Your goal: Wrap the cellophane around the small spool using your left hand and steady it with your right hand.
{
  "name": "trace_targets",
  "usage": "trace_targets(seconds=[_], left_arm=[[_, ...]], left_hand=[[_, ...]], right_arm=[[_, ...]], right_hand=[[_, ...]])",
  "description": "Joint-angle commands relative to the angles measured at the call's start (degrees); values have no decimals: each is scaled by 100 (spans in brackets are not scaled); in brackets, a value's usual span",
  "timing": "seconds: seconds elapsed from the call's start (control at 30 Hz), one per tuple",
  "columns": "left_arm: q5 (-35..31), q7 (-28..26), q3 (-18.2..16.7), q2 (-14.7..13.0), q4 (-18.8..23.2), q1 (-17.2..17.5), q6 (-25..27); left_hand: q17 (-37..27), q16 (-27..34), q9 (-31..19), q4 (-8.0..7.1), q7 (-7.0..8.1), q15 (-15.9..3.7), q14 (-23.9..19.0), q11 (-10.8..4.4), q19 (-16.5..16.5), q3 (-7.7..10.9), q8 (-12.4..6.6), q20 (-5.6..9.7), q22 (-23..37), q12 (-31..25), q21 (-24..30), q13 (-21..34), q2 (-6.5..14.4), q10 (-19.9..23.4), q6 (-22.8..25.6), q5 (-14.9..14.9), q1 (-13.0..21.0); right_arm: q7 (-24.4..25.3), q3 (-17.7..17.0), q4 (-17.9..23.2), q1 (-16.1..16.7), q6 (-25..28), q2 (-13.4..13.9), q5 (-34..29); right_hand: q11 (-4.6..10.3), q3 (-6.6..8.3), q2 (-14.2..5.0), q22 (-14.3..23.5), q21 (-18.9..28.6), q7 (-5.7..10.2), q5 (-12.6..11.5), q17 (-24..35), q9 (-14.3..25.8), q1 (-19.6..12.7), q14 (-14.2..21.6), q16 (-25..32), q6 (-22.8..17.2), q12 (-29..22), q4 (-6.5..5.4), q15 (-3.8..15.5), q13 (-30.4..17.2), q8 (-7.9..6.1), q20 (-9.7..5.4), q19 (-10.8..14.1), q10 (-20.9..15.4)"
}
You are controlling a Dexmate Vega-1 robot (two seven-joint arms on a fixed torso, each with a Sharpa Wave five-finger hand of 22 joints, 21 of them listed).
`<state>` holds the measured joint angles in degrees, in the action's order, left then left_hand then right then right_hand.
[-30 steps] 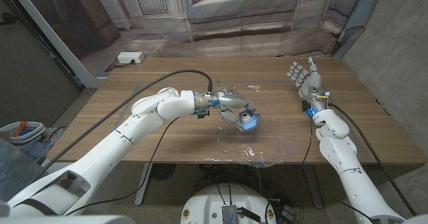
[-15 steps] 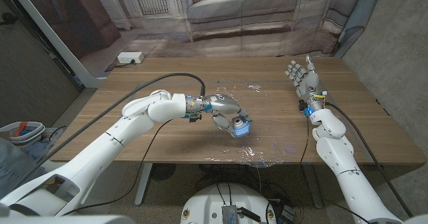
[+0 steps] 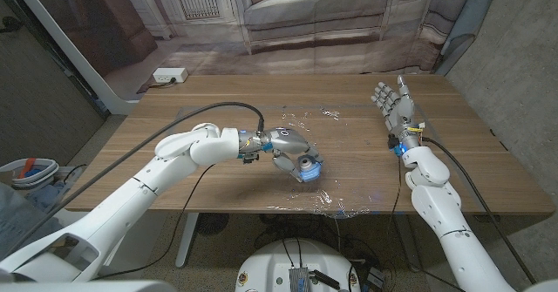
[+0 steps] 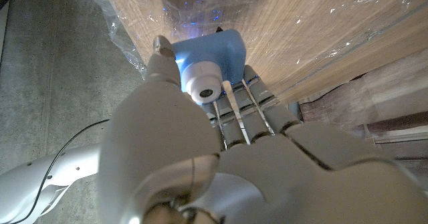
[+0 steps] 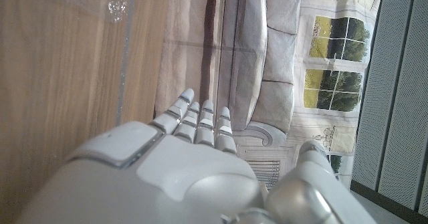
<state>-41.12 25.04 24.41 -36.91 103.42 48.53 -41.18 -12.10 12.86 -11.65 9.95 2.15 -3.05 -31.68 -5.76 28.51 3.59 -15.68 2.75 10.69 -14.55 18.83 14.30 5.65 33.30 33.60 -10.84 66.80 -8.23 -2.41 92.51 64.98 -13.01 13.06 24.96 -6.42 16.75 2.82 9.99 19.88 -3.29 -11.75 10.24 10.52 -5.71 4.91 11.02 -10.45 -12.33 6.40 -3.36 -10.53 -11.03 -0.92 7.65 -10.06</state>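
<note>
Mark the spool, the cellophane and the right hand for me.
spool (image 4: 208, 58), left wrist view, blue body.
cellophane (image 3: 336, 203), head view, crinkled near edge.
right hand (image 3: 394, 107), head view, palm.

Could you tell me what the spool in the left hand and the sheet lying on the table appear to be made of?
The spool looks like smooth moulded plastic, light blue with a white hub; its matte, even colour suggests so. The sheet seems to be thin clear cellophane: the wood grain shows through it, and its crinkled edges catch glints. The table looks like wood or wood veneer.

A small blue spool (image 3: 307, 170) is held in the left hand above a clear crinkled cellophane sheet (image 3: 336, 200) lying mid-table toward the wooden table's (image 3: 488, 166) near edge.
</note>
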Motion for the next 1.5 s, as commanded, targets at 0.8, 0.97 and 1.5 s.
trace_targets(seconds=[0.8,0.97,1.5], left_arm=[[-293,63,533,279,-550,-346,-42],[-394,108,603,298,-593,-462,-100],[-565,861,741,211,-370,-601,251]], left_hand=[[-9,-133,-15,-537,144,-370,338,-160,-427,356,130,83,5,189,-222,-36,115,-71,-53,9,-31],[1,-148,-8,-597,151,-358,406,-182,-583,252,172,47,2,227,-303,-55,-1,-129,-94,22,-198],[94,-280,-13,-642,84,-220,1361,-55,-1519,91,438,-60,-27,400,-743,-123,-156,-952,-726,-20,-427]], right_arm=[[58,-157,267,522,-238,-230,320],[113,-134,289,522,-233,-222,244],[198,-113,327,587,-231,-260,216]], right_hand=[[-1,-34,-68,31,-74,16,13,26,26,-26,64,-7,-84,-12,3,-18,-16,-33,-5,116,-74],[-2,-36,-71,32,-82,17,14,26,26,-29,69,-7,-89,-12,4,-25,-16,-34,-4,122,-77],[5,-43,-74,32,-105,14,17,26,26,-31,75,-8,-98,-17,5,-28,-16,-33,-2,133,-97]])
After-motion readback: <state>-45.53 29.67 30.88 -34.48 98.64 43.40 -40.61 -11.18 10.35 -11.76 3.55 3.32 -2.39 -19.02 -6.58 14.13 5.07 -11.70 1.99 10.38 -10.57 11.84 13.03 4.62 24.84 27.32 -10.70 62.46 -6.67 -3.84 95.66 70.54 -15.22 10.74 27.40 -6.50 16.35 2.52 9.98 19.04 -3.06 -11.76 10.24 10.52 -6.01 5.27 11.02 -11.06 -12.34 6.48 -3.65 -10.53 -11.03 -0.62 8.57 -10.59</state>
